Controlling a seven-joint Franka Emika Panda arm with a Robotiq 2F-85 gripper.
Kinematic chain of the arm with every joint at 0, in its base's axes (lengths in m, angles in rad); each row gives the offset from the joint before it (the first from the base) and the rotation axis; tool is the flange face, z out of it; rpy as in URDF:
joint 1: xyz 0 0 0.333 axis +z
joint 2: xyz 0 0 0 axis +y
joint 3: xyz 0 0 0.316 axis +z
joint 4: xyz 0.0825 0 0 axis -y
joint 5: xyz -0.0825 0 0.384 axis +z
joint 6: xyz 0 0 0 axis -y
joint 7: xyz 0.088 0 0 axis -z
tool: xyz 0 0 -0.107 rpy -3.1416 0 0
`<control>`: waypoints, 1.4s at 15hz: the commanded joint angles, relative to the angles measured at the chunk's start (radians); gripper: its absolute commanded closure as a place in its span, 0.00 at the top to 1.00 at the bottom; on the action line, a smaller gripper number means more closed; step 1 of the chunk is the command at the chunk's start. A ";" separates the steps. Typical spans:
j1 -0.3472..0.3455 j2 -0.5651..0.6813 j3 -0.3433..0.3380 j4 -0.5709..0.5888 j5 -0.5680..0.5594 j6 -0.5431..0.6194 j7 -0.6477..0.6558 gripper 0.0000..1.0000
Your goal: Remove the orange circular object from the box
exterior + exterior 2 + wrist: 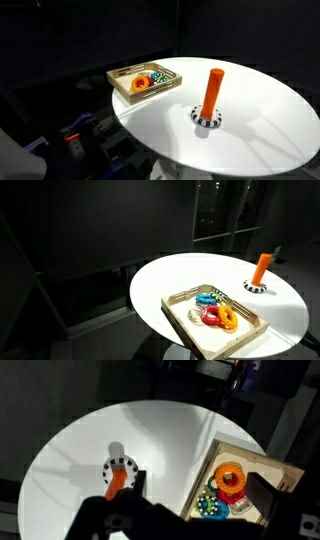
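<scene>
The orange circular object (231,477) is a flat orange ring lying in the box (222,452), a shallow light-wood tray at the table's edge. It rests on a red piece, beside green and blue rings. It shows in both exterior views (140,84) (229,317), as does the box (170,92) (182,323). My gripper (190,510) shows only in the wrist view, as dark fingers spread wide. It is open and empty, high above the table, between the peg and the box.
A tall orange peg (211,92) (261,268) (116,480) stands upright on a checkered base on the round white table (260,120). The surroundings are dark. Robot hardware (78,135) sits below the table's edge.
</scene>
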 commanded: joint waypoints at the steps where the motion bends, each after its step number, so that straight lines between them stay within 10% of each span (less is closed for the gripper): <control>1: -0.008 0.001 0.006 0.003 0.004 -0.002 -0.003 1.00; 21: 0.060 0.221 0.156 0.134 0.089 0.163 0.149 1.00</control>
